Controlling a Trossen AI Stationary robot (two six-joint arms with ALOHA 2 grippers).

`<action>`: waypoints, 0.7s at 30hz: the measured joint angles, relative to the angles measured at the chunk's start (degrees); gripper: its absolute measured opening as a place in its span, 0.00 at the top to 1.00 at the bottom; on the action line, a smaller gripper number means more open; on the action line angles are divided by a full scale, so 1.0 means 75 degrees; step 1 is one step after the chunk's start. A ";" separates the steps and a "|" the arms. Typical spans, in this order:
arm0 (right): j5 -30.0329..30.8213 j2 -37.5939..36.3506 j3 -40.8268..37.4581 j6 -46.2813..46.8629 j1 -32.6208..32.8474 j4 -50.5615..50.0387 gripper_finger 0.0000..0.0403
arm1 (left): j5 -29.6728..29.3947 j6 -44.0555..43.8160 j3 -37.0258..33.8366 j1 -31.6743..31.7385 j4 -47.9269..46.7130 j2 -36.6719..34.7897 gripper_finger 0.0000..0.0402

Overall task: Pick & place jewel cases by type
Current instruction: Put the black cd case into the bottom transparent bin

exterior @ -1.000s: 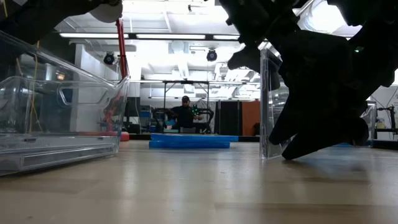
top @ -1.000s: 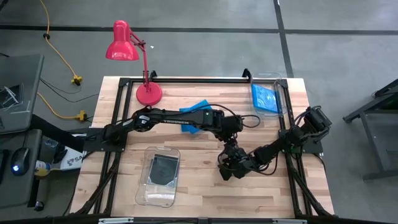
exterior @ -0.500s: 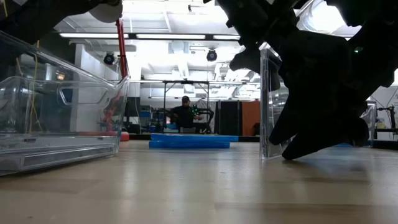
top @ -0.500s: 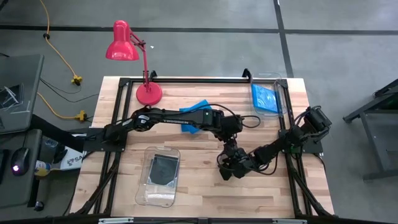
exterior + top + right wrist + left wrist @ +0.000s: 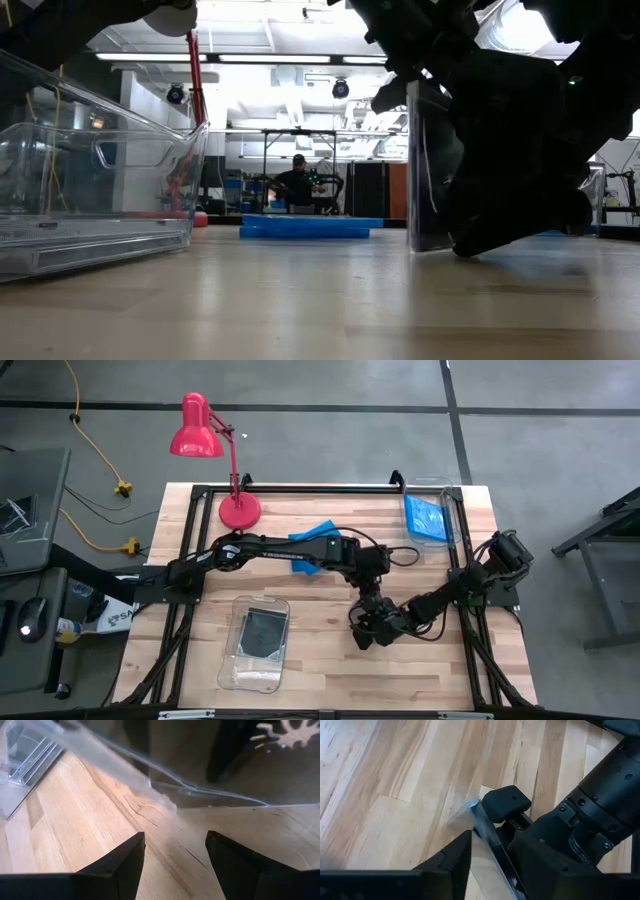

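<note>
A clear-grey jewel case (image 5: 428,170) stands upright on its lower edge (image 5: 430,250) near the table's middle. My left gripper (image 5: 366,608) comes down on it from above. In its wrist view the case (image 5: 482,822) runs between the two fingers (image 5: 490,840). My right gripper (image 5: 368,632) sits low on the case's near-right side, open (image 5: 175,840), with the case (image 5: 165,785) just ahead of its fingers. Blue cases (image 5: 310,545) lie flat farther back. Another dark case (image 5: 264,632) lies in a clear bin. My left gripper is closing on the jewel case between its two fingers at the upper edge (image 5: 479,815), coming from above and pointing down. The case stands nearly upright, its lower edge on the table. My right gripper has one finger (image 5: 506,802) right beside the case's face; I cannot tell whether it touches.
A clear bin (image 5: 260,642) sits toward the near left and rises at the left of the low view (image 5: 90,190). A second bin holding a blue case (image 5: 430,518) is at the far right. A red lamp (image 5: 215,460) stands at the far left. A person sits far behind the table.
The jewel case has turned about on its lower edge: in the low view it showed only as a thin edge, and now part of its face shows. Its lower edge has stayed on the table. Both arms have kept almost still.
</note>
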 joint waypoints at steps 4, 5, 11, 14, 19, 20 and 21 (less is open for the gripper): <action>-0.0010 0.0000 0.0000 0.0000 0.0000 -0.0001 0.48 | -0.0005 0.0033 -0.0004 0.0000 0.0011 0.0006 0.72; -0.0034 0.0000 0.0000 0.0000 0.0000 -0.0001 0.48 | -0.0006 0.0124 -0.0006 0.0000 0.0016 0.0006 0.73; -0.0073 0.0000 0.0000 0.0006 0.0046 -0.0001 0.48 | -0.0085 0.0578 -0.0006 -0.0003 0.0039 0.0012 0.82; -0.0060 0.0000 0.0000 0.0014 0.0070 -0.0001 0.48 | -0.0211 0.0912 -0.0009 -0.0009 0.0053 0.0012 0.87; -0.0023 0.0000 0.0000 -0.0023 0.0108 -0.0009 0.48 | -0.0376 0.1443 -0.0026 0.0036 -0.0080 0.0007 0.94; -0.0020 0.0000 0.0000 -0.0023 0.0122 -0.0010 0.48 | -0.0370 0.1509 -0.0026 0.0050 -0.0081 0.0012 0.94; -0.0028 0.0000 0.0000 -0.0023 0.0139 -0.0007 0.48 | -0.0374 0.1544 -0.0026 0.0049 -0.0080 0.0012 0.94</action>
